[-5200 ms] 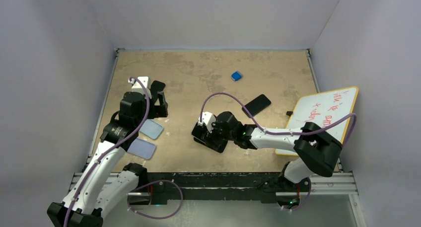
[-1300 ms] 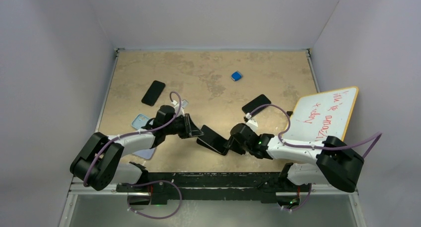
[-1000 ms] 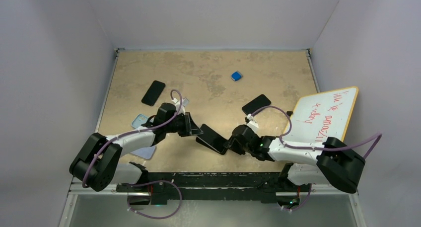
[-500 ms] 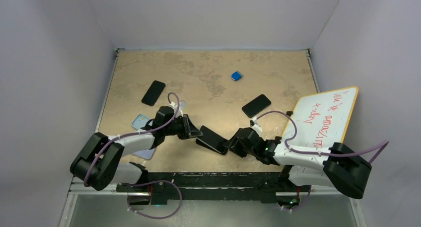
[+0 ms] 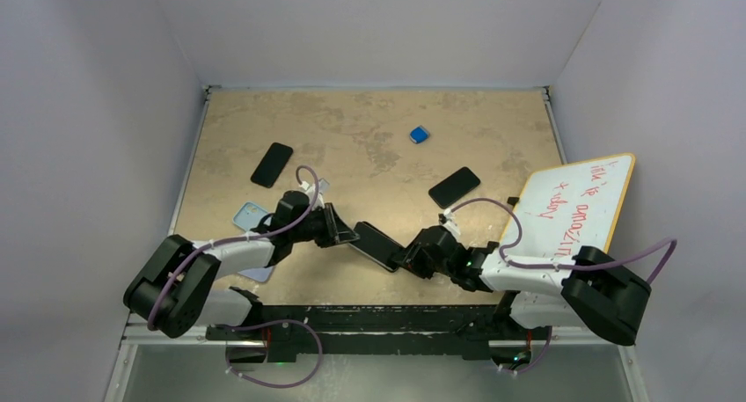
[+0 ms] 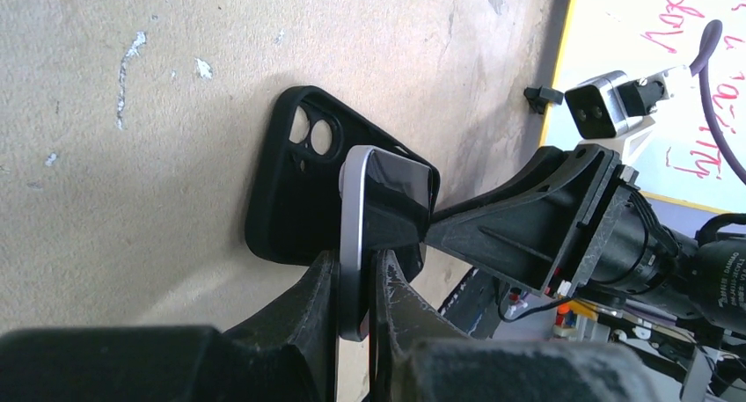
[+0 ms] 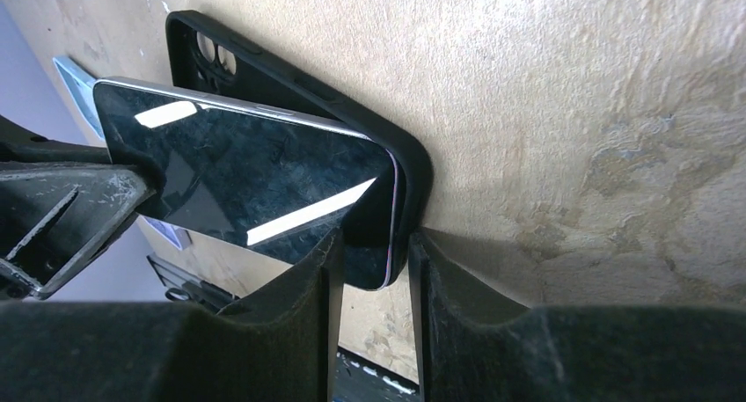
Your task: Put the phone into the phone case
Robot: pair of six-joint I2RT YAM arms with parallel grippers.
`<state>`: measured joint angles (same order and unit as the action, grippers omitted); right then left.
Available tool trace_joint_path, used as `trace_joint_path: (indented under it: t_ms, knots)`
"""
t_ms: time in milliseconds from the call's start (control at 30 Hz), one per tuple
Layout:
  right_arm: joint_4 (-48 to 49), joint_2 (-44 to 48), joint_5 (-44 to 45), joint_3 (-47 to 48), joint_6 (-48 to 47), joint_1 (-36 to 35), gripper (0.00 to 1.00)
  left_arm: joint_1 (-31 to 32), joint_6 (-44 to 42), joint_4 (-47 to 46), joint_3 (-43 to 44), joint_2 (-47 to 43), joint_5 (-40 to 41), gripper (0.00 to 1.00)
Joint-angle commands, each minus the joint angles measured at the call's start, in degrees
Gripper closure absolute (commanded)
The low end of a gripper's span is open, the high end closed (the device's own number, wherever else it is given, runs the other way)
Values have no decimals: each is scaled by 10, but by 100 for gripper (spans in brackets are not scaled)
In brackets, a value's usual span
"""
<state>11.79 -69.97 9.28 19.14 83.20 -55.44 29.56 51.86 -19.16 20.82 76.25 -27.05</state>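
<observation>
- The phone (image 6: 387,200) is gripped by its silver edge between the left fingers (image 6: 318,310), which are clamped tight on it.
- The right fingers (image 7: 312,305) are closed over one end of the black phone case (image 7: 413,169), with the end of the phone pinched inside it. One finger is pressed to the glass and the other to the outer rim of the case.
- The phone is seated in the phone case only at the end held by the right fingers. Toward the camera cut-outs it is tilted up, and a gap is seen there between the two.
- The phone case is laid against the bench (image 5: 352,120), near its front edge and between the two arms.
- In the top view the pair is approached from opposite ends, by the left fingers from the left and the right fingers from the right.
- A pale blue case (image 5: 250,215) is seen just beside the left arm, and a second pale blue case (image 5: 261,272) is partly hidden under it.
- A spare black handset (image 5: 272,164) is laid behind the left arm, and another black handset (image 5: 455,186) behind the right.
- A small blue object (image 5: 420,135) is found farther back.
- A whiteboard (image 5: 576,200) with red writing is placed at the right edge of the bench.
</observation>
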Motion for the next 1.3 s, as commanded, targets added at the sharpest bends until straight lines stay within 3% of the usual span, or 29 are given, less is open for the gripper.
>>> trace_joint_path:
  t_ms: [0, 133, 300, 600, 967, 1267]
  knots:
    - [78, -24, -16, -6, 23, -9, 67, 32, -26, 30, -20, 32, 57, 97]
    - [66, -8, 5, -11, 14, -10, 67, 33, -93, 104, 36, 34, 101, 91]
    - [49, -1, 11, -13, -8, -10, 66, 32, -159, 139, 96, 21, 145, 95]
    - [63, 1, 13, -25, -19, -10, 64, 33, -168, 141, 113, 77, 150, 87]
    - [53, 24, 21, -38, -21, -10, 64, 33, -196, 147, 151, 132, 167, 62]
    - [-19, 69, 17, 2, -91, -10, 56, 32, -199, 207, 176, 80, 171, 33]
